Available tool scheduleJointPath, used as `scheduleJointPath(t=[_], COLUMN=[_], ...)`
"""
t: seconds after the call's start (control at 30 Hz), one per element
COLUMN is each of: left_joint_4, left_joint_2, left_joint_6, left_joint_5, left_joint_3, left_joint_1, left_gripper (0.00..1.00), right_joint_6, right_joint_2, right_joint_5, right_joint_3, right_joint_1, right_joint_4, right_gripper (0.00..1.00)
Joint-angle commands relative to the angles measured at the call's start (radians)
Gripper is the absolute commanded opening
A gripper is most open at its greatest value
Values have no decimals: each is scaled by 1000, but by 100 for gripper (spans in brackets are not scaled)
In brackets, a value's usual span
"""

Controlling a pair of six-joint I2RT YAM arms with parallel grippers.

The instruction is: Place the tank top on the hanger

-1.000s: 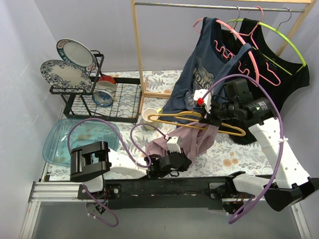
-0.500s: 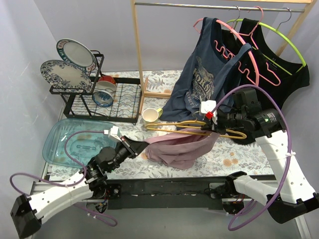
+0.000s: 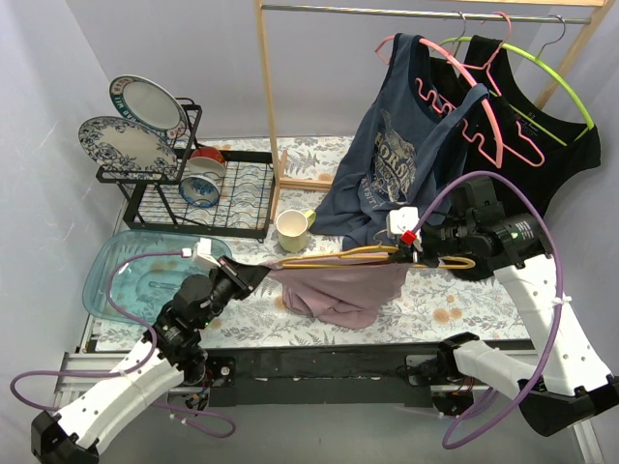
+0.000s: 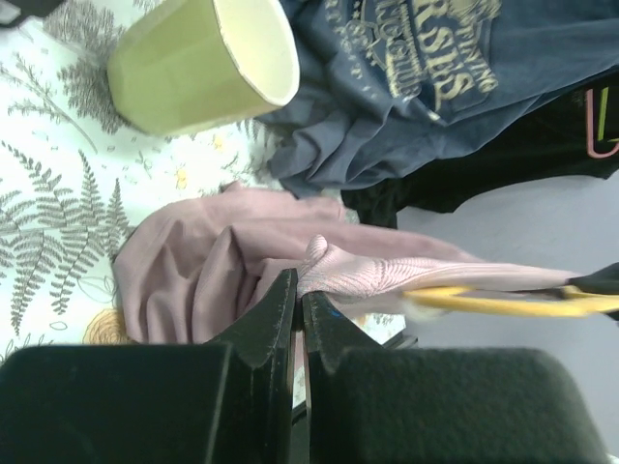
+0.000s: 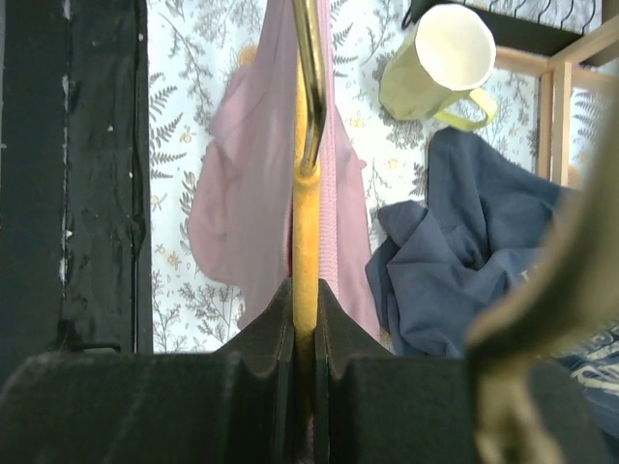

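The dusty-pink tank top (image 3: pixel 343 287) hangs in the air, stretched between both grippers, its lower part sagging toward the floral cloth. My left gripper (image 3: pixel 263 272) is shut on its left strap edge; in the left wrist view the fabric (image 4: pixel 232 251) bunches at the fingertips (image 4: pixel 280 290). The yellow hanger (image 3: pixel 360 256) lies roughly level with the top draped over it. My right gripper (image 3: pixel 414 253) is shut on the hanger's right part; in the right wrist view the yellow bar (image 5: pixel 307 222) runs between the jaws, with pink fabric (image 5: pixel 247 213) beyond.
A lime mug (image 3: pixel 292 229) stands just behind the hanger's left end. A navy printed top (image 3: pixel 392 159) on a pink hanger and a black top (image 3: pixel 542 155) on a green hanger hang from the rail. A dish rack (image 3: pixel 193 188) and a blue tray (image 3: pixel 121 275) are at left.
My left arm swung out from the middle to the left, pulling the top's left edge up and leftward. The top is now stretched taut along the hanger. The right gripper shifted slightly at the same height.
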Motion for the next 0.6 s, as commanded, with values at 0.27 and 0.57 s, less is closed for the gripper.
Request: scheduleJointPath(t=[0.27, 0.57], left_joint_4=[-173, -238], left_joint_2=[-114, -143], left_joint_6=[55, 103], left_joint_5=[22, 60], left_joint_3=[68, 120], left_joint_1=[35, 35], left_gripper=[0, 0], right_joint_6=[1, 1], right_joint_2=[-18, -17], right_joint_5=[101, 139], right_joint_3=[-19, -73], right_joint_1=[-22, -30], right_joint_4=[65, 108], right_gripper=[1, 1])
